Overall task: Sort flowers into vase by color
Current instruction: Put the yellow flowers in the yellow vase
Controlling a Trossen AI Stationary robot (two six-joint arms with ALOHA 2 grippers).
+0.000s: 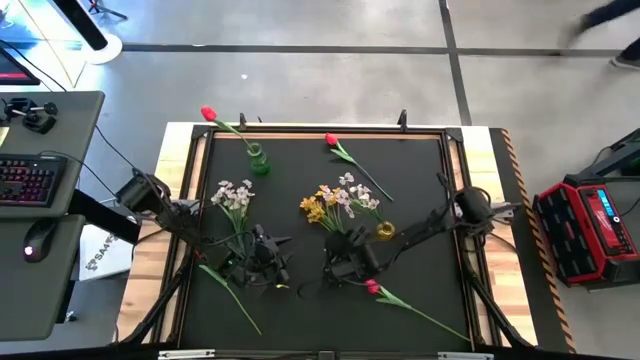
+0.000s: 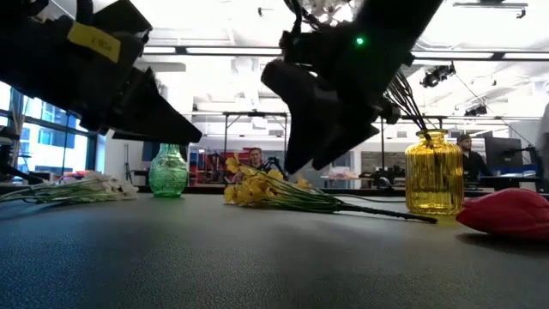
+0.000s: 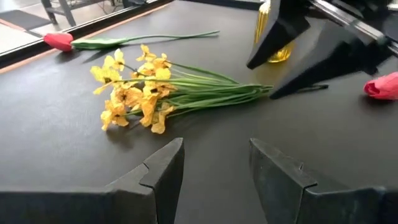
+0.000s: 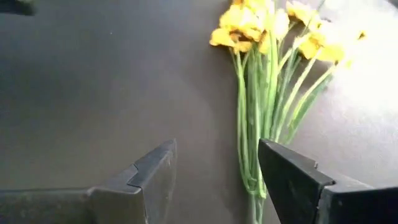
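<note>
right claw (image 4: 214,180) open – over yellow bunch (image 4: 267,93) stems | labels unreadable

Yellow blossoms on green stems (image 3: 149,90), red tulips (image 1: 208,114), a green glass vase (image 2: 168,171) and an amber-yellow glass vase (image 2: 433,172) are seen on the black counter (image 1: 300,160).
</note>
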